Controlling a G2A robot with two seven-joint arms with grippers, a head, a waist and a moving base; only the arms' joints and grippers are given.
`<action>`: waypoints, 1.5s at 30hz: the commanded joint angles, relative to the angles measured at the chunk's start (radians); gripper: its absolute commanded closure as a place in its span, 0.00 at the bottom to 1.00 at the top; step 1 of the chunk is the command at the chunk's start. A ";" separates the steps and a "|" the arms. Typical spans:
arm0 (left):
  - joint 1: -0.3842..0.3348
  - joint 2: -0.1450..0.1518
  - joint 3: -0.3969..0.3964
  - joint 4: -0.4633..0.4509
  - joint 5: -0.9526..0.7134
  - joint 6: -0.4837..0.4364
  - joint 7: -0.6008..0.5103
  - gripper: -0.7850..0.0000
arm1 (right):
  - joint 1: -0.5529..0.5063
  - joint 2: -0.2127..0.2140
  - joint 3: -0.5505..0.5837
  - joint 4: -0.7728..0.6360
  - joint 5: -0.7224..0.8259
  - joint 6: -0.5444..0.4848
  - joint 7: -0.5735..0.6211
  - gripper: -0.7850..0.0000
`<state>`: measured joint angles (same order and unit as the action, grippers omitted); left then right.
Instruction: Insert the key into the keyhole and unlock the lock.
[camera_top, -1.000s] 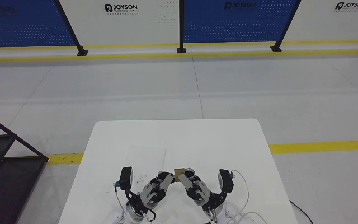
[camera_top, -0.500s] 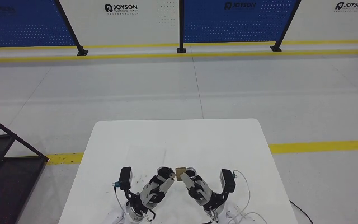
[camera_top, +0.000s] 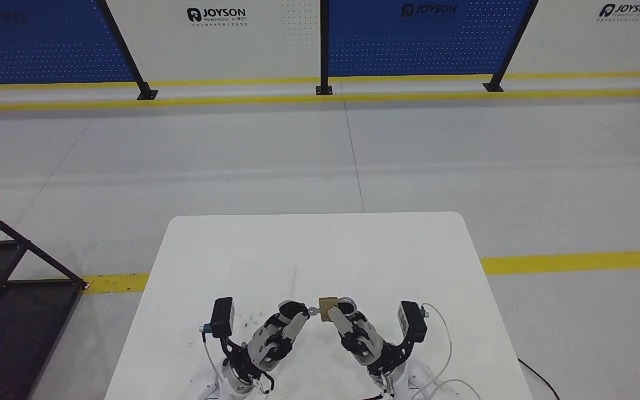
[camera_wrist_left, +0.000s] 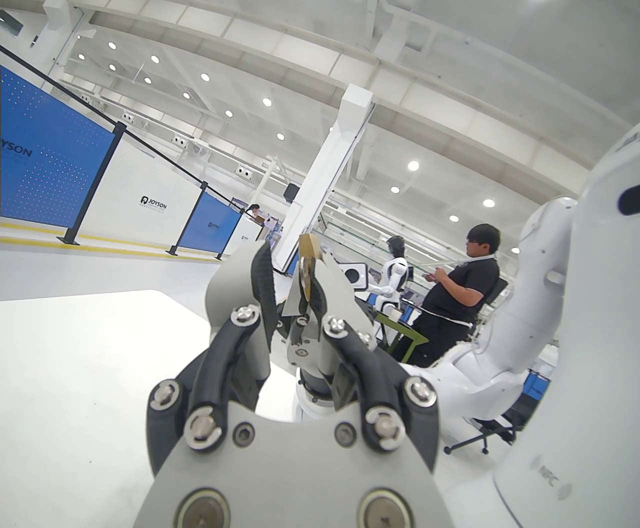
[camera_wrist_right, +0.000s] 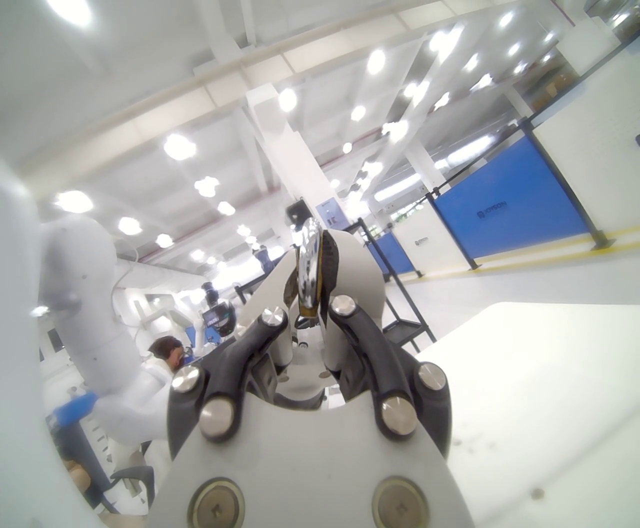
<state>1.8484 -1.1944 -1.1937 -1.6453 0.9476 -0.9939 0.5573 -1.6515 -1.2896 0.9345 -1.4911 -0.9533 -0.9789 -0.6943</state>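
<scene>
While the right tool (camera_wrist_right: 311, 280) was clamped on the brass lock (camera_wrist_right: 306, 267), holding it over the near part of the white surface (camera_top: 320, 250), the left tool (camera_wrist_left: 289, 280) sat just beside the lock; I could not tell its grip.

Bright, even light falls from round ceiling lamps (camera_wrist_left: 413, 165) high above the surface (camera_top: 300, 250), which glows nearly pure white. In the right wrist view the lamps flare into blobs, the lock (camera_wrist_right: 308, 265) glints, and beams bow near the edges.
</scene>
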 joint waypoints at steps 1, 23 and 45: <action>-0.001 0.000 0.003 -0.001 0.000 -0.001 -0.003 0.75 | 0.000 0.000 0.000 0.000 0.004 0.000 0.004 1.00; 0.002 0.001 0.001 -0.016 0.095 0.046 0.024 1.00 | -0.014 0.003 0.007 -0.018 0.000 -0.002 0.048 1.00; 0.000 0.013 0.006 -0.001 0.584 0.332 0.407 1.00 | -0.033 0.012 0.026 -0.039 0.043 -0.006 0.115 1.00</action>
<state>1.8475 -1.1827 -1.1870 -1.6452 1.5176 -0.6789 0.9560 -1.6844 -1.2778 0.9603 -1.5298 -0.9119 -0.9846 -0.5818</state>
